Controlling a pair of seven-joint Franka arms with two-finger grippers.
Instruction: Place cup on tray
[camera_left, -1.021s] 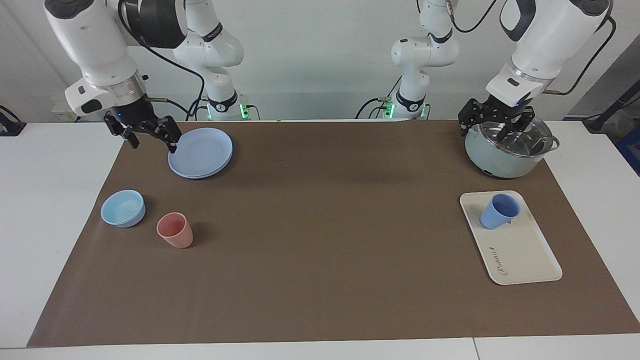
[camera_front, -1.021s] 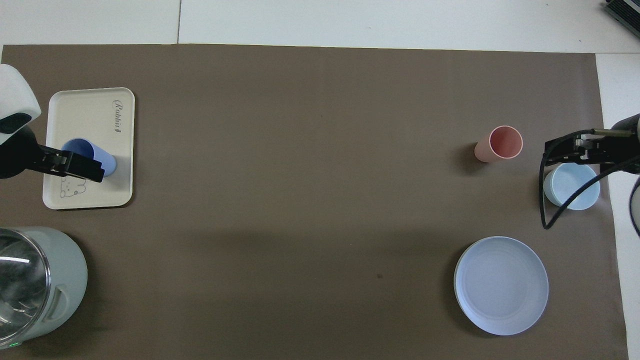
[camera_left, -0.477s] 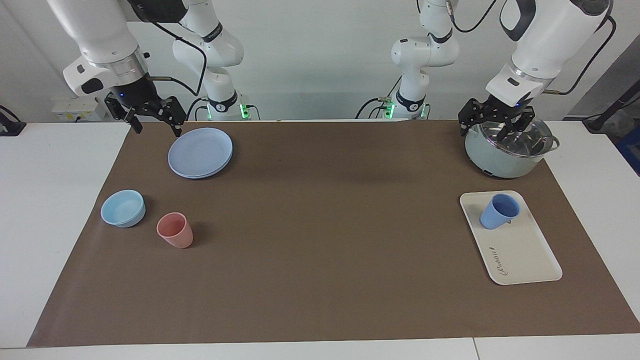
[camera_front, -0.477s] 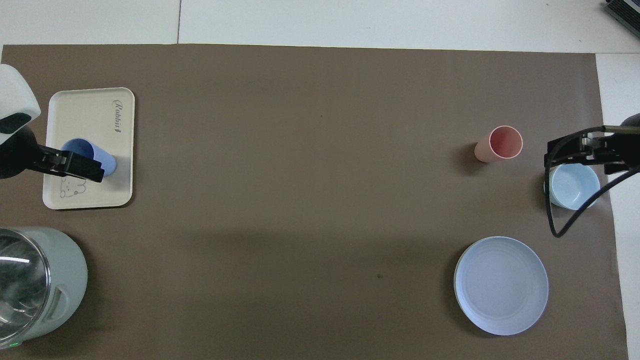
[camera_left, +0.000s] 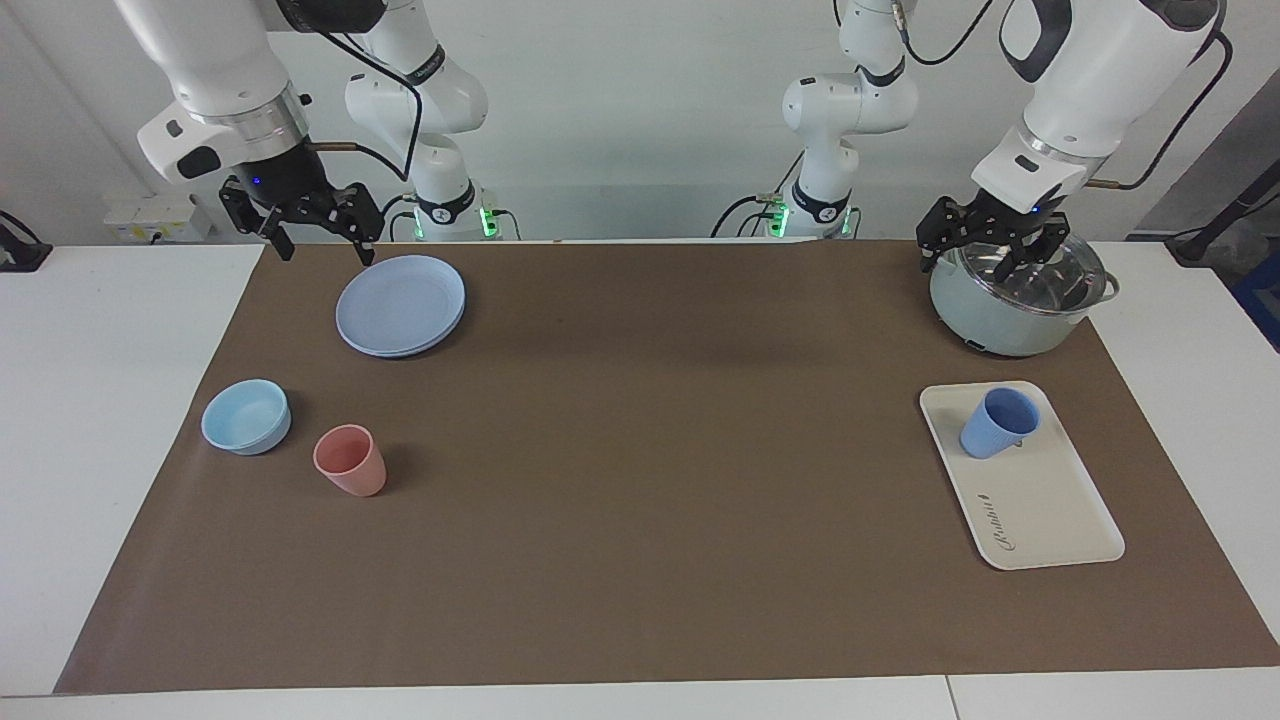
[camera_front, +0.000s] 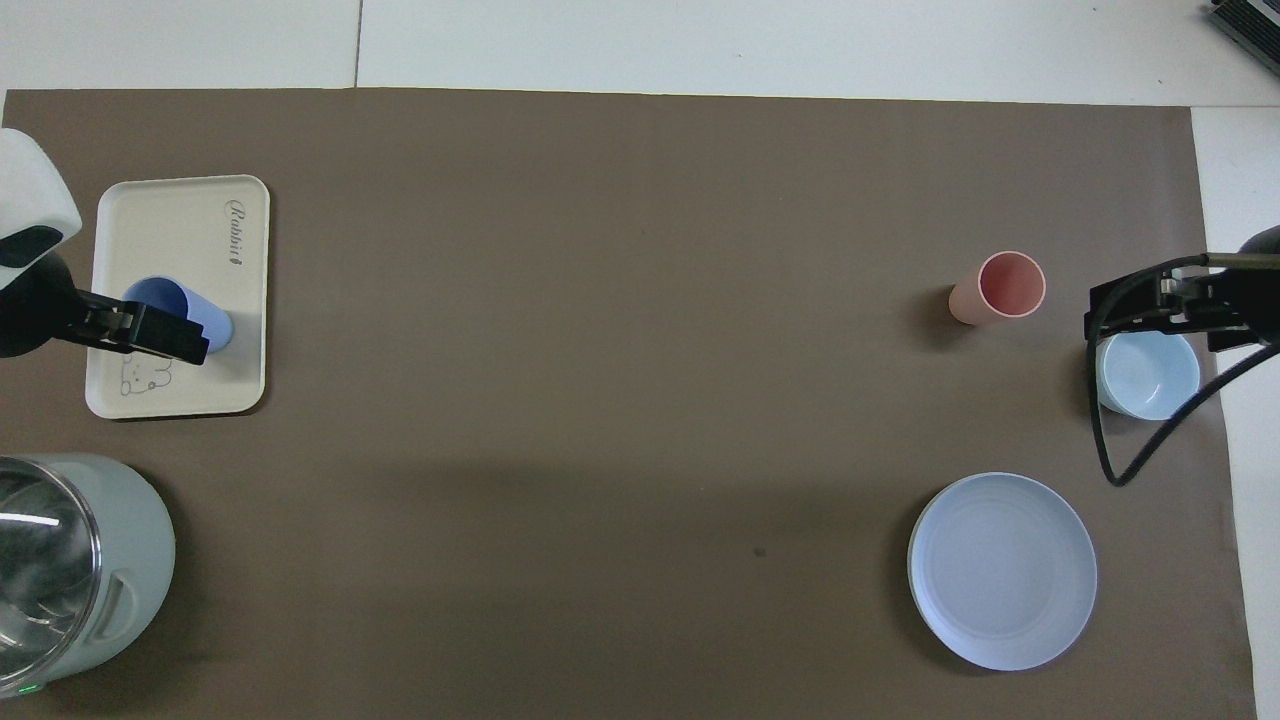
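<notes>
Facing view shows the blue cup (camera_left: 998, 421) standing upright on the cream tray (camera_left: 1050, 510), at the end of the tray nearer the robots. No gripper touches it. So the job looks done.

What has changed over the last second is the right gripper (camera_left: 322, 237). It was already high over the table, and now it has gone up a little more. Its fingers are spread open and hold nothing. That looks like an arm going home to rest.

The left gripper (camera_left: 985, 253) has not moved. It hangs over the cream tray, open and empty too.

The pink cup (camera_left: 350, 460) and the light-blue bowl (camera_left: 246, 416) sit where they were, side by side, toward the right arm's end of the table.
</notes>
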